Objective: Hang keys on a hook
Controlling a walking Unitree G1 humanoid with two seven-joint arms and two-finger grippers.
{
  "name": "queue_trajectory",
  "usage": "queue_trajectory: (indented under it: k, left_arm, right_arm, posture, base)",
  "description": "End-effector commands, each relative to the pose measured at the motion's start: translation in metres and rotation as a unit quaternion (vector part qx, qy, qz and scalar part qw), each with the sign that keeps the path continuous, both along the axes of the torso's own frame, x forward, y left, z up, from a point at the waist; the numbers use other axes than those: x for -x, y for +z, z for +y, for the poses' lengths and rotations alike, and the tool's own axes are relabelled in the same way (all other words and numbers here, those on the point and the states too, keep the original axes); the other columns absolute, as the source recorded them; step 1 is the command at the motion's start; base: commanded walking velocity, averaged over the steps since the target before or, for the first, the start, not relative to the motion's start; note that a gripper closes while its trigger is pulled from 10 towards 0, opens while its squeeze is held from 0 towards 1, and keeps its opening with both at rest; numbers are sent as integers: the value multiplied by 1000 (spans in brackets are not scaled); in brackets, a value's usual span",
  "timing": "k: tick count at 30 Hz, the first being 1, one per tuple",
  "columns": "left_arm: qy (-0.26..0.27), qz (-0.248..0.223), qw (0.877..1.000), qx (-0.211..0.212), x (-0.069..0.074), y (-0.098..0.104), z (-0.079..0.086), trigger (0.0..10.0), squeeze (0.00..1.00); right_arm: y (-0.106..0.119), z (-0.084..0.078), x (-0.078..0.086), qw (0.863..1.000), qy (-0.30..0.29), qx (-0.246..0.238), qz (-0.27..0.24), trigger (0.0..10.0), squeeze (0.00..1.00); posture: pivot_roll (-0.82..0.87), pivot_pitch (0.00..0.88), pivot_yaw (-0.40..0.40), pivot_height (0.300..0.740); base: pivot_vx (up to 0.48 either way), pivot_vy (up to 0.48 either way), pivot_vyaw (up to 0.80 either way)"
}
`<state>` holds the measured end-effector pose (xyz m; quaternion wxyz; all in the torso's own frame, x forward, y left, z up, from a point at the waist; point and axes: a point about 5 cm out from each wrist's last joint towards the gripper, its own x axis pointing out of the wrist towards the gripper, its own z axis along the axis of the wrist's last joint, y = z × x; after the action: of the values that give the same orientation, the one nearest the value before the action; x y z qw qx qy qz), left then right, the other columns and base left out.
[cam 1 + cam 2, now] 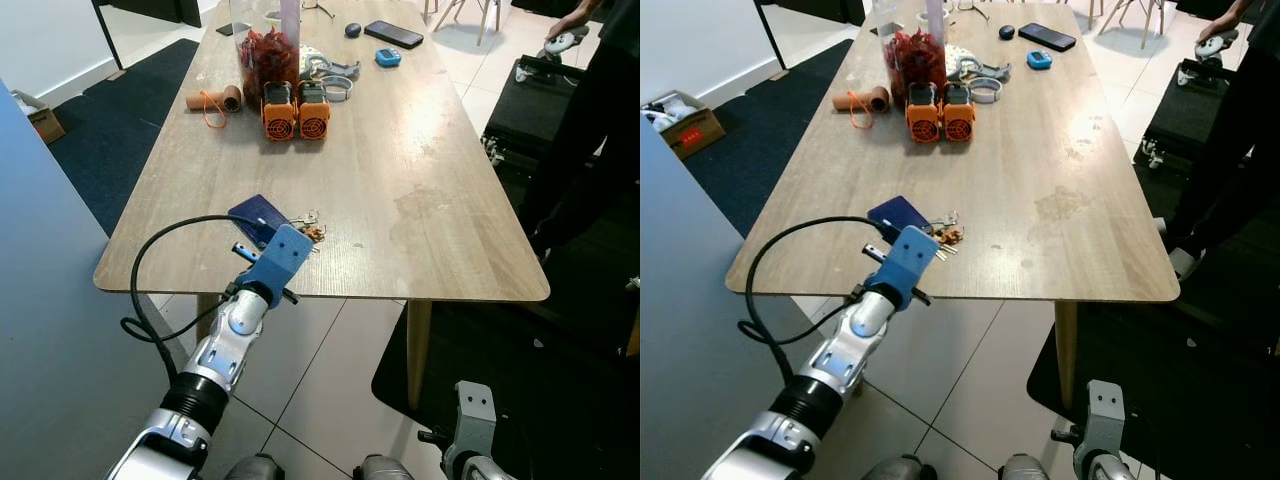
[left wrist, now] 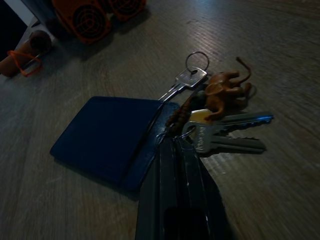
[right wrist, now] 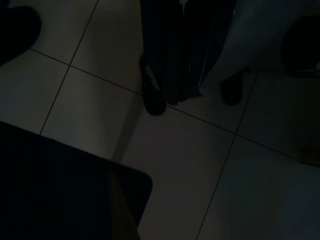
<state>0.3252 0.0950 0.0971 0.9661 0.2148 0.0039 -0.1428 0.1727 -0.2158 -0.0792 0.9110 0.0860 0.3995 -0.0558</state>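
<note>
The long light-wood counter [image 1: 420, 150] carries everything of interest. Along its far end stand two orange fan-faced blocks [image 1: 296, 110], a clear jar of red pieces [image 1: 268, 55] and a black phone [image 1: 393, 34]. Close to the near edge, toward the near left corner, lies a flat dark-blue wallet [image 2: 107, 137]. Touching its right side is the bunch of silver keys with a small brown animal charm [image 2: 220, 117].

The left gripper [image 1: 285, 240] is extended over the near edge, directly at the bunch. In the left wrist view its jaws appear pressed together – no gap shows between them – with their tips at the key ring, where wallet and keys meet. Whether the ring is actually pinched cannot be told.

Key relation: the keys lie immediately ahead of the left jaws, two of the blades fanning away from the wallet and the third pointing toward it, roughly crosswise to the jaws' line – the ring end is nearest.

The right gripper [image 1: 468, 420] hangs idle below counter level over the tiled floor [image 3: 175, 165]; its jaw state cannot be told. No hook can be made out.
</note>
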Motion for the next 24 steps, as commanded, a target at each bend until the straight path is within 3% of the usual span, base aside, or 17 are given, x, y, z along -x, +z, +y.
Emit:
queue_trajectory:
  k: [1,2,4,6,10,13,15,20,24]
  left_arm:
    - [-18,46,997,66,7,-10,-5,10000,0]
    - [-18,46,997,66,7,-10,-5,10000,0]
    - [-68,46,988,133,8,5,-25,10000,0]
    - [-87,49,986,132,8,9,-32,10000,0]
    - [-115,68,989,62,5,12,-45,10000,0]
    - [-115,89,988,43,4,13,-47,10000,0]
    - [-109,98,989,33,2,13,-46,10000,0]
    - [-75,113,990,-36,-6,20,-38,10000,0]
    - [-65,113,990,-59,-8,22,-36,10000,0]
  right_arm:
    - [-2,-1,4,1000,1,0,7,10000,0]
    - [-2,-1,4,1000,1,0,7,10000,0]
    - [-1,-1,3,1000,0,0,6,10000,0]
    - [-1,-1,2,1000,0,0,6,10000,0]
    - [-1,-1,1,1000,-1,0,5,10000,0]
    - [-1,-1,1,1000,-2,0,4,10000,0]
    - [0,-2,1,1000,-2,1,4,10000,0]
    - [0,-3,1,1000,-3,1,3,10000,0]
    - [0,-2,1,1000,-3,1,3,10000,0]
  posture:
    - [30,123,-25,740]
    - [30,123,-25,740]
    - [28,125,-23,740]
    - [27,127,-22,740]
    - [26,128,-20,740]
    - [25,129,-19,740]
    - [26,129,-18,740]
    - [28,129,-18,740]
    - [28,128,-18,740]
  base:
    - [0,0,0]
    - [0,0,0]
    - [0,0,0]
    - [0,0,0]
    - [0,0,0]
    - [0,0,0]
    - [0,0,0]
    - [0,0,0]
    - [0,0,0]
